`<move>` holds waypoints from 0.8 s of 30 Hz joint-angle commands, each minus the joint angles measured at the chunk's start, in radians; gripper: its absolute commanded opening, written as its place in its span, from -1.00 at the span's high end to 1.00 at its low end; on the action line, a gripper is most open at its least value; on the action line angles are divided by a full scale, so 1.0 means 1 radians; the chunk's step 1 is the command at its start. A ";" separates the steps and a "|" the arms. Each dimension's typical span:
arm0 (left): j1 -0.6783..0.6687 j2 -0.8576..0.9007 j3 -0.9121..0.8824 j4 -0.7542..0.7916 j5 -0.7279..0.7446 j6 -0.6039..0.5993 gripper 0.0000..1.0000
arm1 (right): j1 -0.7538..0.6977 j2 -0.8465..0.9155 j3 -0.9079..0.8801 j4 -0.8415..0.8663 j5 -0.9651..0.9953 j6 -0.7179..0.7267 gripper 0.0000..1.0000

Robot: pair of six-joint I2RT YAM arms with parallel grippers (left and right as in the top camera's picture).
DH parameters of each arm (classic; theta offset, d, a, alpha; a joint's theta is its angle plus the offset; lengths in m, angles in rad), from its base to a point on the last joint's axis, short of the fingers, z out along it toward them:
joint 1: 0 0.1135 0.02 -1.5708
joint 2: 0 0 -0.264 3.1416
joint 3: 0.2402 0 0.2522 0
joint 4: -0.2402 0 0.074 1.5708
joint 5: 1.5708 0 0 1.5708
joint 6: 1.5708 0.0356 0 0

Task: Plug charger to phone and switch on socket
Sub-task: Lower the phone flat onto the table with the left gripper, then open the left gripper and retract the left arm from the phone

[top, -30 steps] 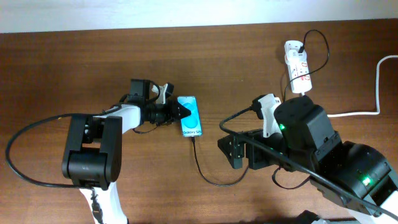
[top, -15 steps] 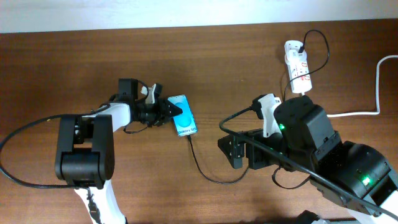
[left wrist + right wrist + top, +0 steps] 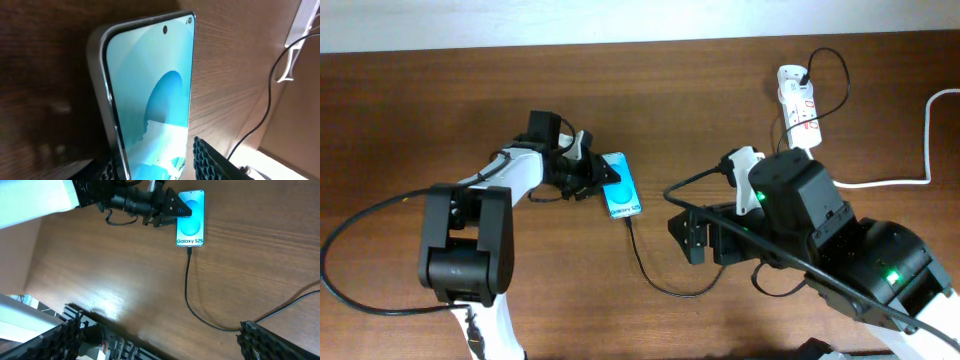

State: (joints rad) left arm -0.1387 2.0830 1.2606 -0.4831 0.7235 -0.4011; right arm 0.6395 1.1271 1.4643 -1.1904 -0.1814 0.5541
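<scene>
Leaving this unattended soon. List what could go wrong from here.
The left fingers are part open at the phone's side; shifting it could tug the plugged cable out. The cable runs under the right arm, so reaching for the socket might snag it.

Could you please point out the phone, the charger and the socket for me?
phone (image 3: 190, 217), right wrist view, middle of its blue screen.
charger (image 3: 186, 285), right wrist view, cable just below the phone.
socket (image 3: 798, 108), overhead view, its white body.
</scene>
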 commanded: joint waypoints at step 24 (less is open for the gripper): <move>-0.003 0.027 0.019 -0.043 -0.216 -0.062 -0.47 | 0.000 0.008 0.008 0.002 0.040 0.005 -0.97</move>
State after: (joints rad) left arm -0.1501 2.0644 1.2945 -0.4953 0.6434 -0.4541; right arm 0.6395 1.1336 1.4643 -1.1896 -0.1577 0.5537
